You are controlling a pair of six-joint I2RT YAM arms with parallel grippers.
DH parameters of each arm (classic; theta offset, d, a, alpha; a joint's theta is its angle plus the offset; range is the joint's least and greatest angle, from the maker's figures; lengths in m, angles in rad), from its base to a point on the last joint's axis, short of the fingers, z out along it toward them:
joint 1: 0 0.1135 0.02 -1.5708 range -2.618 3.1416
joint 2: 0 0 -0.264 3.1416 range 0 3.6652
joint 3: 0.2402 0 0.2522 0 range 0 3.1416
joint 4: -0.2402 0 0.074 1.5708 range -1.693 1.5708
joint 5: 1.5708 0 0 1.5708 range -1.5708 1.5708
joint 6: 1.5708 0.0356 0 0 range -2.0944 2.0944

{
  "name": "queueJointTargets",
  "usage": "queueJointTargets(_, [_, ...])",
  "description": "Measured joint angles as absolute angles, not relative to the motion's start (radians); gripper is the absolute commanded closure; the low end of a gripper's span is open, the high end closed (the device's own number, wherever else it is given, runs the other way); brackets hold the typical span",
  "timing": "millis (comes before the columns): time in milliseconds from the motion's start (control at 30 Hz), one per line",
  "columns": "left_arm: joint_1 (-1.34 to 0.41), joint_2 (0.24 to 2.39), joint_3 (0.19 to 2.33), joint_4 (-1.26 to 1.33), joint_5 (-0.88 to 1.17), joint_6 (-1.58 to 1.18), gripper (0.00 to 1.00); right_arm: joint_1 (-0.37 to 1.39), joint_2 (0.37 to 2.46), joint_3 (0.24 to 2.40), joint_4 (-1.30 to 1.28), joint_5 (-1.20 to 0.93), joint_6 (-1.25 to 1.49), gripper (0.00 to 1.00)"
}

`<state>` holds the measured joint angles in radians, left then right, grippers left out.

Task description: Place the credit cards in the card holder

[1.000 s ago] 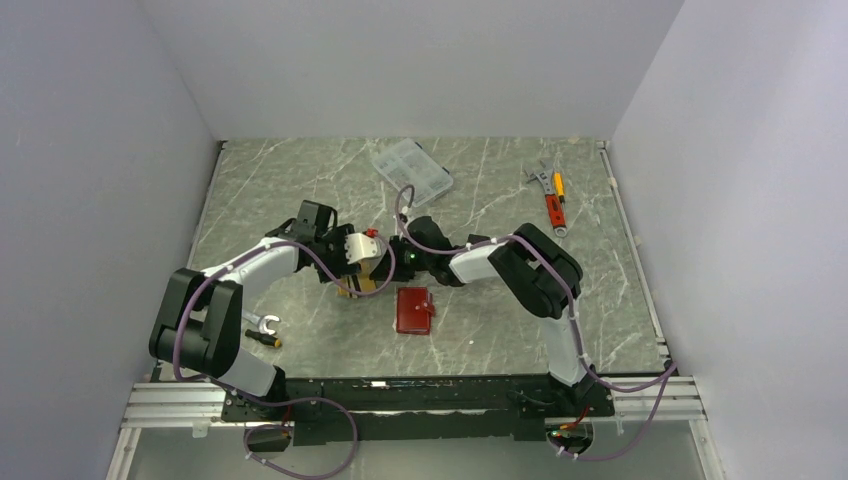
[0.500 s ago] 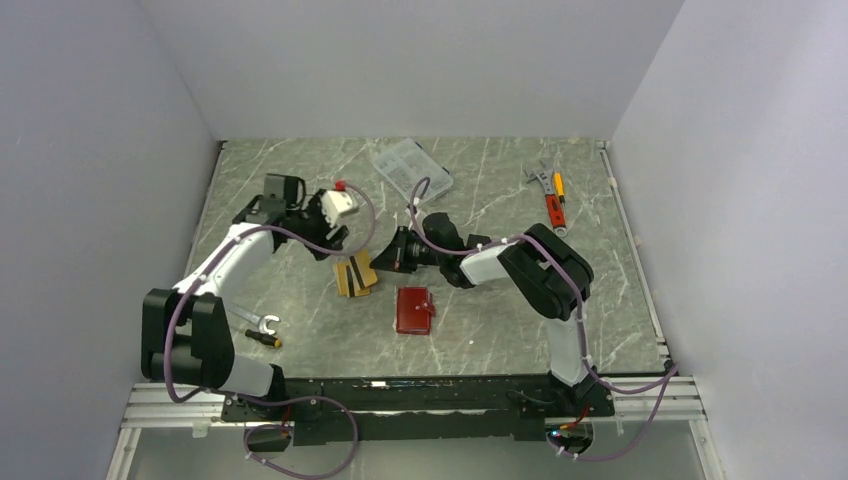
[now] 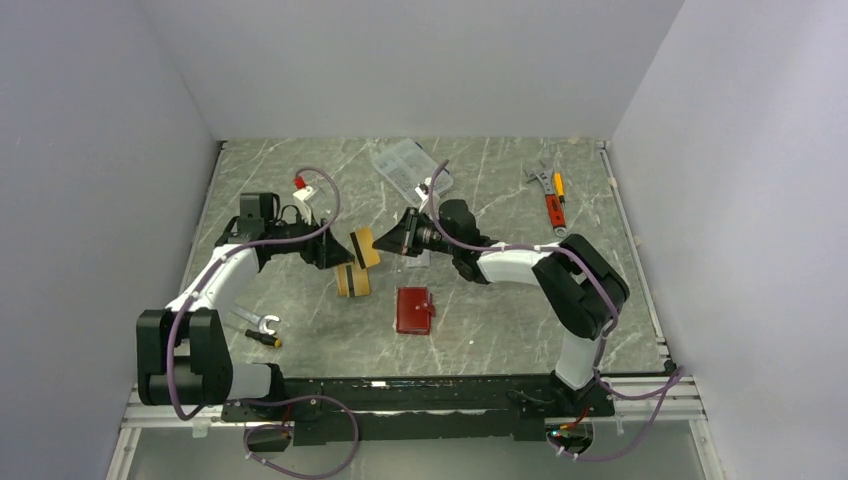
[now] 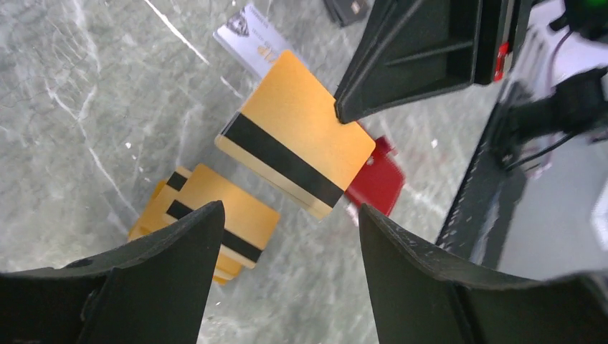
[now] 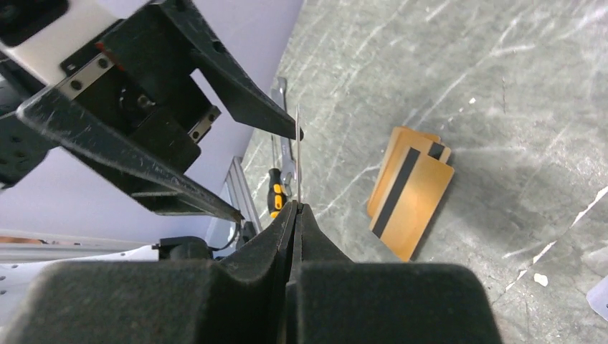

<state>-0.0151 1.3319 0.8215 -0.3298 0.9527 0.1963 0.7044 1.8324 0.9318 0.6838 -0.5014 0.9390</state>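
Note:
My right gripper (image 3: 388, 243) is shut on an orange-gold credit card with a black stripe (image 3: 365, 247) and holds it by one edge above the table. In the right wrist view the card (image 5: 297, 154) shows edge-on, rising from the shut jaws (image 5: 296, 208). A stack of orange-gold cards (image 3: 352, 282) lies on the table below it. The red card holder (image 3: 413, 310) lies shut in front of them. My left gripper (image 3: 333, 252) is open and empty, just left of the held card (image 4: 297, 143). A silver-grey card (image 4: 251, 39) lies beyond.
A clear plastic compartment box (image 3: 411, 170) sits at the back centre. A yellow-handled screwdriver and a red-handled tool (image 3: 550, 195) lie at the back right. A wrench and a small screwdriver (image 3: 262, 328) lie at the front left. A black wallet (image 4: 348, 8) lies near the silver card.
My right gripper has lifted one striped card off the stack and swung it up and back. My left gripper has let go, opened and moved up.

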Motion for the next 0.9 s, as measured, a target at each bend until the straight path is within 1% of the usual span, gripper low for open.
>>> queueJointTargets(200, [0.039,1.305,0.798,-0.237,1.047,0.019,0.27,0.701,1.775,0.930,0.684,-0.499,0.935,1.00])
queueJointTargets(400, [0.043,1.299,0.742,-0.128,1.124,-0.131,0.30,0.702,1.763,0.930,0.686,-0.499,0.941,1.00])
queueJointTargets(767, [0.043,1.299,0.720,-0.026,1.167,-0.225,0.32,0.713,1.763,0.973,0.688,-0.499,0.955,1.00])
queueJointTargets(833, [0.043,1.299,0.717,-0.010,1.172,-0.234,0.33,0.716,1.763,0.978,0.688,-0.499,0.958,1.00])
queueJointTargets(900, [0.043,1.300,0.712,0.007,1.180,-0.252,0.37,0.720,1.765,0.984,0.688,-0.500,0.962,1.00])
